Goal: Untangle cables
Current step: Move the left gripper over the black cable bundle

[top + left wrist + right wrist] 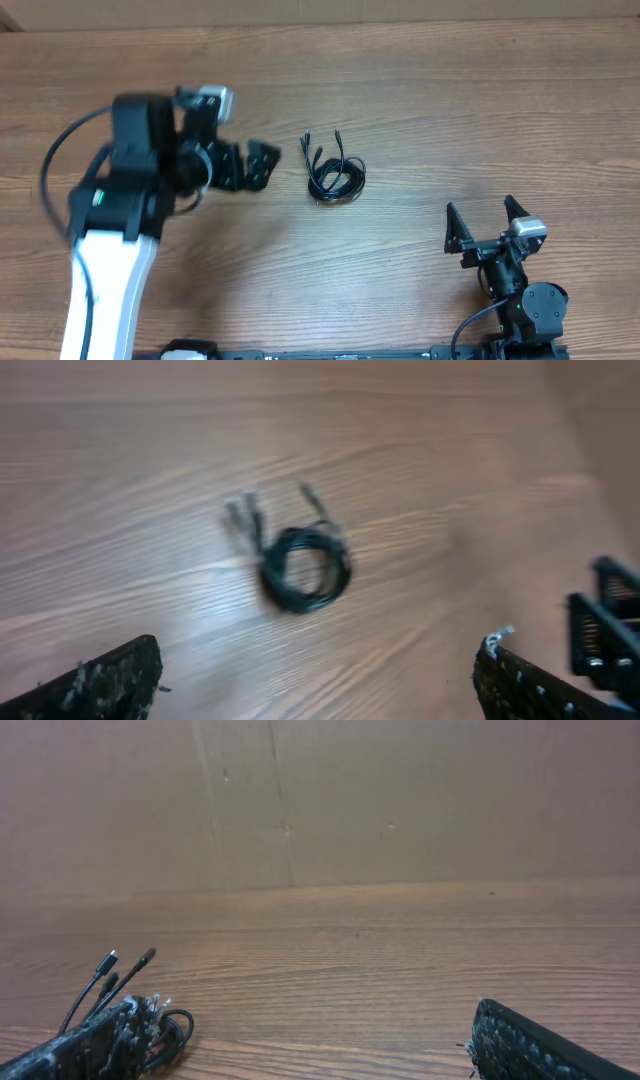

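Note:
The cables [334,174] are a small coil of thin black cords with plug ends sticking out toward the far side, lying on the wooden table near its middle. My left gripper [262,166] is open and empty, just left of the coil and not touching it. In the left wrist view the coil [303,565] lies ahead between the open fingers [315,678], blurred. My right gripper [485,226] is open and empty at the near right, well away from the coil. In the right wrist view the coil [165,1025] shows at the lower left, partly behind the left finger of the gripper [300,1040].
The wooden table [450,110] carries only the coil. A brown cardboard wall [400,800] stands along the far edge. The right gripper [605,625] shows at the right edge of the left wrist view.

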